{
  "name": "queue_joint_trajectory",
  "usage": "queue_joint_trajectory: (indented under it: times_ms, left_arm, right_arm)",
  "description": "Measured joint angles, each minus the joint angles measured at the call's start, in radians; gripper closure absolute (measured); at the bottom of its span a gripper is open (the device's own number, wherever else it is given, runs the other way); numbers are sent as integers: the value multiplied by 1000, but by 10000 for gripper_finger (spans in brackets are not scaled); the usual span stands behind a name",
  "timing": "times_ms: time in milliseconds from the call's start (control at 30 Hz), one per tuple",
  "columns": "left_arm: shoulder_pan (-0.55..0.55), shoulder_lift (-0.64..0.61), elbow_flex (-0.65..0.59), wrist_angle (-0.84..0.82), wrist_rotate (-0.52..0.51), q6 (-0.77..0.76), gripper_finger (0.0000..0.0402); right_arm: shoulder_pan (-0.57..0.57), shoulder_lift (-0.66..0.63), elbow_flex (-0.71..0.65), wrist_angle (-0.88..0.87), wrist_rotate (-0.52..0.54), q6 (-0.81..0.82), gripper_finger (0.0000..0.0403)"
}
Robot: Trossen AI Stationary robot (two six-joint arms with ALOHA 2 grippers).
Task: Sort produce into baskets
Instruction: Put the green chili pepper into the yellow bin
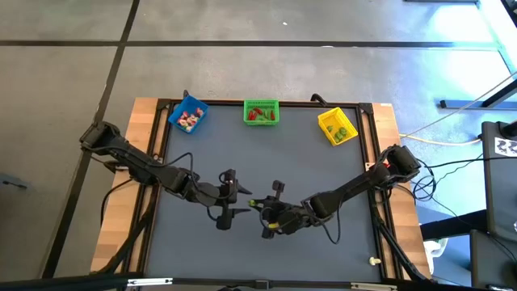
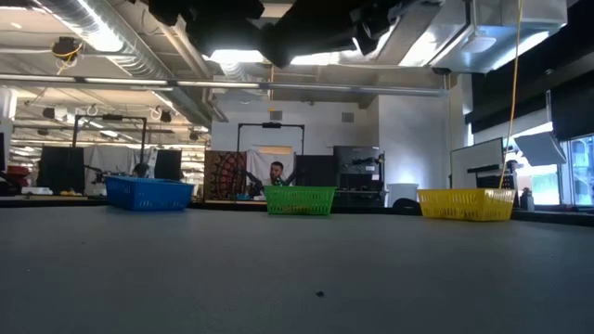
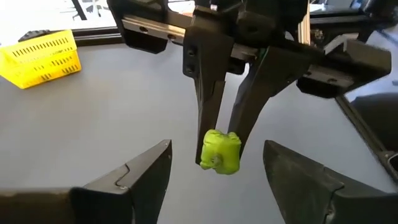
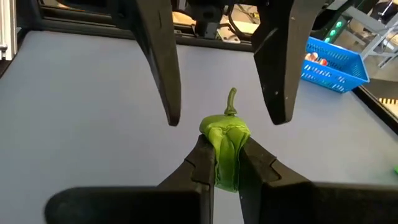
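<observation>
A small green toy pepper (image 4: 225, 146) hangs in the air over the middle of the dark mat, with my right gripper (image 4: 225, 149) shut on it. My left gripper (image 3: 217, 144) faces it, open, one finger on each side of the pepper (image 3: 221, 151) without touching it. In the high view the two grippers meet at the mat's near middle (image 1: 257, 208). The blue basket (image 1: 187, 115), the green basket (image 1: 261, 111) and the yellow basket (image 1: 337, 126) stand along the far edge, each holding small produce pieces. My right gripper pinches the pepper's body (image 4: 216, 158) between its two fingers, at their free ends. The fingers (image 3: 211, 93) slant down toward the mat. The pepper is lifted clear of the table, and its stem (image 4: 231, 99) points away from my right gripper, between the left gripper's open fingers.
The low view shows the three baskets in a row, blue (image 2: 148, 193), green (image 2: 299, 199) and yellow (image 2: 466, 203), with bare mat before them. A person (image 2: 277, 173) sits beyond the table. A small white thing (image 1: 374, 260) lies at the near right corner.
</observation>
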Motion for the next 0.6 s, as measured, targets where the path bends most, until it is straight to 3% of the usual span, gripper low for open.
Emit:
queue_joint_trajectory:
  times_ms: [433,600]
  left_arm:
    - [0,0,-1,0,0,60,273]
    - [0,-2,-1,-1,1,69,303]
  right_arm:
    - [-2,-1,0,31,1,-40,370]
    - [-5,-1,0,57,3,-60,370]
